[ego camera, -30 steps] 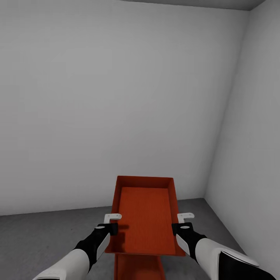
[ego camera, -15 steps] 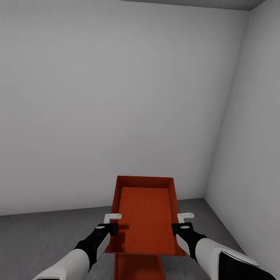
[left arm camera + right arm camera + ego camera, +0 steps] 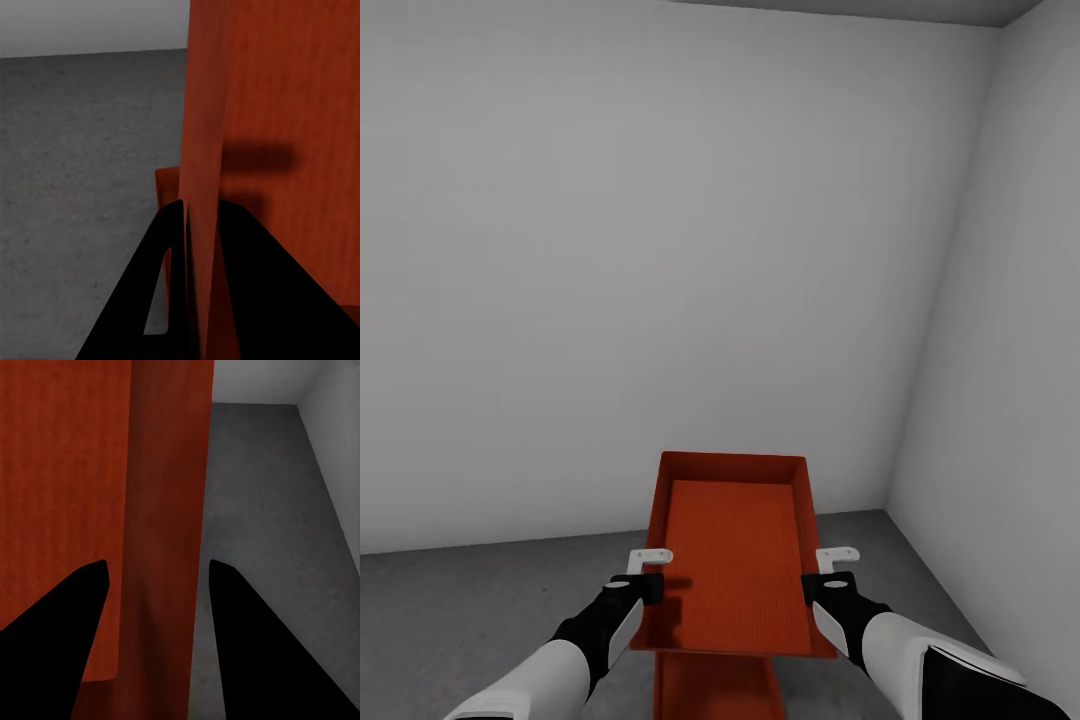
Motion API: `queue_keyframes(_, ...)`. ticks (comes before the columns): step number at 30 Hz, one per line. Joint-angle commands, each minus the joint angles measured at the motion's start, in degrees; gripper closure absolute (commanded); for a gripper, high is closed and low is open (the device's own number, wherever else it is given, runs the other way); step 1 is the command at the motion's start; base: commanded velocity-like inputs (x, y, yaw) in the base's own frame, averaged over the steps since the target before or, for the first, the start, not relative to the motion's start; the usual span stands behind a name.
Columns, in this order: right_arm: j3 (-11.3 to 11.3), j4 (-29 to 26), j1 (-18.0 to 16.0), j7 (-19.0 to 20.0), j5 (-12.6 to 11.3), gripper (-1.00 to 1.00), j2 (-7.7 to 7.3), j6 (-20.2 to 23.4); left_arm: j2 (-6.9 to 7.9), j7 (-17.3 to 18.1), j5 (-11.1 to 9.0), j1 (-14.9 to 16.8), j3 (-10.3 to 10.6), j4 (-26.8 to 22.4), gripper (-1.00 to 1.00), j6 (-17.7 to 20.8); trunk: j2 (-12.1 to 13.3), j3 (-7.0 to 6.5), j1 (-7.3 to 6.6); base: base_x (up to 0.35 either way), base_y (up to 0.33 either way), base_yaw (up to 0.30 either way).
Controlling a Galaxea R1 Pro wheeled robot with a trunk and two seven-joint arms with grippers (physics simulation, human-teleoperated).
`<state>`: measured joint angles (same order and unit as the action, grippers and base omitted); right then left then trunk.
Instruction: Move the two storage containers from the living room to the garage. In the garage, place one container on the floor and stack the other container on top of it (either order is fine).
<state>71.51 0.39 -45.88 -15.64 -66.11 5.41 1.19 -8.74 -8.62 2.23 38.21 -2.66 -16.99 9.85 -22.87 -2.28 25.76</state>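
One orange-red storage container hangs in front of me between both grippers, above the garage floor. My left gripper is shut on its left wall; in the left wrist view the black fingers pinch that wall closely. My right gripper straddles the right wall, its fingers spread wider than the wall. The second storage container sits directly below, mostly hidden by the held one.
Grey-white walls meet in a corner just ahead to the right. The right wall runs close beside my right arm. Dark mottled concrete stretches away to the left.
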Motion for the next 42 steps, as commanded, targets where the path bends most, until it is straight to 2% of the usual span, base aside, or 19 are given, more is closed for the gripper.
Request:
queue_keyframes(1,0.8,0.6,0.0,-0.2,-0.6,1.00,-0.04,0.2,0.25,0.0,0.6,0.0,-1.0,-0.6,1.00,0.3,0.0,0.02,0.02,0.000,0.000,0.000)
queue_keyframes(31,0.8,0.6,0.0,-0.3,-0.6,1.00,-0.04,0.3,0.21,0.1,0.6,0.0,-1.1,-0.6,1.00,0.4,0.0,0.04,0.02,0.000,0.000,0.000)
queue_keyframes(42,0.8,0.6,0.0,-0.3,-0.6,1.00,-0.04,0.2,0.21,0.1,0.6,0.0,-1.1,-0.6,1.00,0.3,0.0,0.89,0.02,0.000,0.000,0.000)
